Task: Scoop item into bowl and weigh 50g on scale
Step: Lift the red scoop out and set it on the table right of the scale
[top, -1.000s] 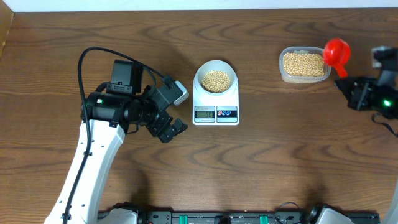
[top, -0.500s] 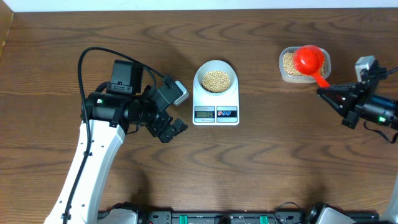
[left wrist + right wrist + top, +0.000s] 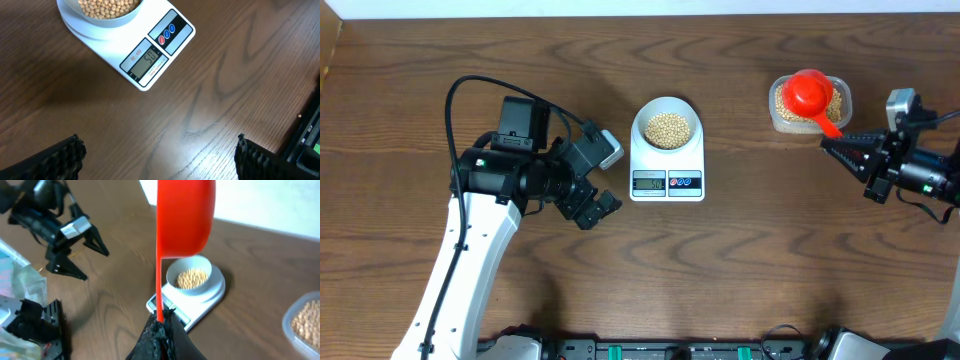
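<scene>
The bowl (image 3: 666, 101), filled with tan beans (image 3: 667, 128), sits on the white scale (image 3: 695, 160) at the table's centre. In the left wrist view the scale's display (image 3: 146, 59) is lit beside the bowl (image 3: 107, 22). My left gripper (image 3: 595, 210) hovers open to the left of the scale, with bare wood between its fingers (image 3: 159, 150). My right gripper (image 3: 832, 143) is shut on the handle of a red scoop (image 3: 810, 92), whose cup hangs over the clear tub (image 3: 810, 127). In the right wrist view the scoop (image 3: 185, 215) stands up from the shut gripper (image 3: 161, 316).
The clear tub holds more beans (image 3: 306, 317) at the back right. Black equipment (image 3: 700, 350) lines the table's front edge. My left arm's white link (image 3: 470, 260) runs from the front left toward the scale.
My right arm has swung left and carried the red scoop from the tub's right end to above the tub. The left arm, bowl and scale have not moved.
</scene>
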`<state>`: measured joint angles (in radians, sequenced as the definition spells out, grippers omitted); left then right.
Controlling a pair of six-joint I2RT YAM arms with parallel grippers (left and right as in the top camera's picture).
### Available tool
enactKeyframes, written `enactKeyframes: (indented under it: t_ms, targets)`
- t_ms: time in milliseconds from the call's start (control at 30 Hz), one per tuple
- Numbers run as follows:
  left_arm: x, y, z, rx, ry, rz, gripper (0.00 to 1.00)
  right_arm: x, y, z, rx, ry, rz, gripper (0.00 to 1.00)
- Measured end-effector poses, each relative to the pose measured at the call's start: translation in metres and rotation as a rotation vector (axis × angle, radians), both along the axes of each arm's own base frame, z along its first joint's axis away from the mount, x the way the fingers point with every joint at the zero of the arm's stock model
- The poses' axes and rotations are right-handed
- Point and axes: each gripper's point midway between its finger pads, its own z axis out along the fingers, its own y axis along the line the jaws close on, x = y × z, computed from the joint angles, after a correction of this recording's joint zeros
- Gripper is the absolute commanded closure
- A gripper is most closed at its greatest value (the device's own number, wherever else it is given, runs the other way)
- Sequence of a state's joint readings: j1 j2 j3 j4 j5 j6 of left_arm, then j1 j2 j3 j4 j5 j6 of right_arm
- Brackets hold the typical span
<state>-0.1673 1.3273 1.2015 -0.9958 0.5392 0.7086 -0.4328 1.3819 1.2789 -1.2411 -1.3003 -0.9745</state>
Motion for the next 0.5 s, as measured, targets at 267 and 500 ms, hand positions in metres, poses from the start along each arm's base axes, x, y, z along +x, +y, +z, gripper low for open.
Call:
enactKeyframes:
  t_ms: [267, 500]
  targets:
    - [0.000, 0.000, 0.000, 0.000, 0.000, 0.000, 0.02, 0.000, -0.010, -0.029, -0.045, 0.230, -0.094, 0.99]
    - [0.000, 0.000, 0.000, 0.000, 0.000, 0.000, 0.02, -0.008, -0.010, -0.068, -0.037, 0.342, -0.116, 0.98]
